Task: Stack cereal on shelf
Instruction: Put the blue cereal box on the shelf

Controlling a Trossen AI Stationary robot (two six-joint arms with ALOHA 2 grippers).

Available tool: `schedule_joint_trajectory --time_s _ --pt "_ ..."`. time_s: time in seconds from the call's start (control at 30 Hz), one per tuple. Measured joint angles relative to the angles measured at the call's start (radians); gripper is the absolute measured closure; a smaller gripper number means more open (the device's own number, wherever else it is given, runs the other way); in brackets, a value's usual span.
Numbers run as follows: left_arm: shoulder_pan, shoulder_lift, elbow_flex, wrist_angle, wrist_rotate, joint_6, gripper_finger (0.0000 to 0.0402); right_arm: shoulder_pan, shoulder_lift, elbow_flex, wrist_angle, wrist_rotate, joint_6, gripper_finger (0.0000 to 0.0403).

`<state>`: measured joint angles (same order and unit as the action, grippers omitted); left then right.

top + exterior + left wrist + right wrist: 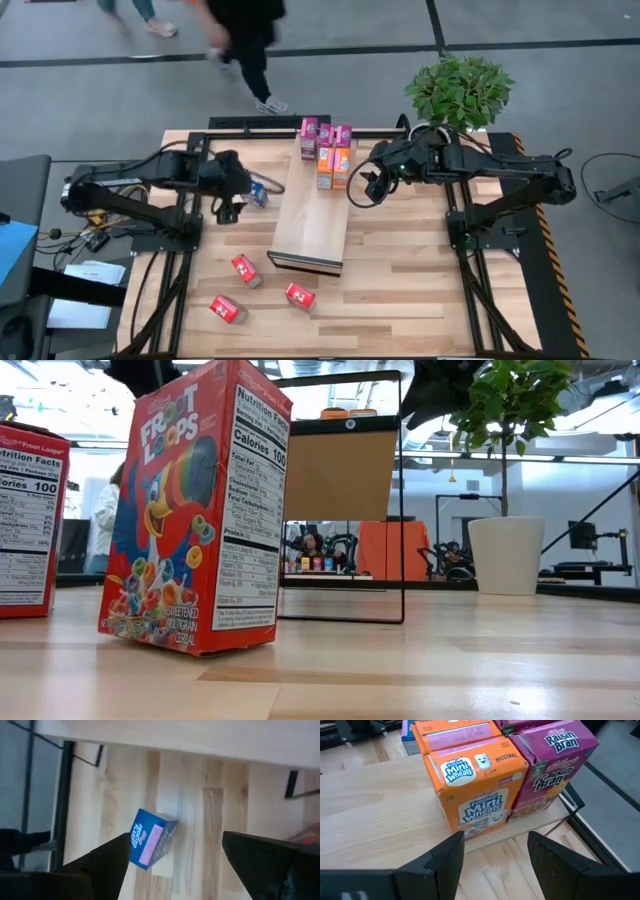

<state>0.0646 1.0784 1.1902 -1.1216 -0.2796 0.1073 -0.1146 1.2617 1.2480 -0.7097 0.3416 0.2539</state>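
Observation:
The shelf, a pale wooden block, lies mid-table. On its far end stand two orange boxes and, behind them, magenta boxes. A blue box lies on the table left of the shelf. It shows between my left gripper's open fingers in the left wrist view, ahead of them and untouched. My left gripper is just left of it. Three red boxes rest near the front. My right gripper is open and empty, right of the orange boxes.
A potted plant stands at the table's far right corner. A person walks on the floor beyond the far edge. In the low view a red box stands close in front of the camera. Bare tabletop lies right of the shelf.

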Motion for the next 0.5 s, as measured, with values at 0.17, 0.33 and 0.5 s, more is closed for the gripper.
schedule_joint_trajectory --time_s 0.17,0.33,0.5 --pt "0.147 -0.004 -0.064 0.044 0.114 0.237 0.0100 0.000 0.000 0.000 0.003 0.000 0.000 0.0158" --pt "0.242 0.018 -0.106 0.116 0.176 0.385 0.0100 0.000 0.000 0.000 0.004 0.000 0.008 0.0158" --pt "0.319 0.066 -0.120 0.156 0.264 0.456 0.0100 0.000 0.000 0.000 0.005 0.000 0.010 0.0158"
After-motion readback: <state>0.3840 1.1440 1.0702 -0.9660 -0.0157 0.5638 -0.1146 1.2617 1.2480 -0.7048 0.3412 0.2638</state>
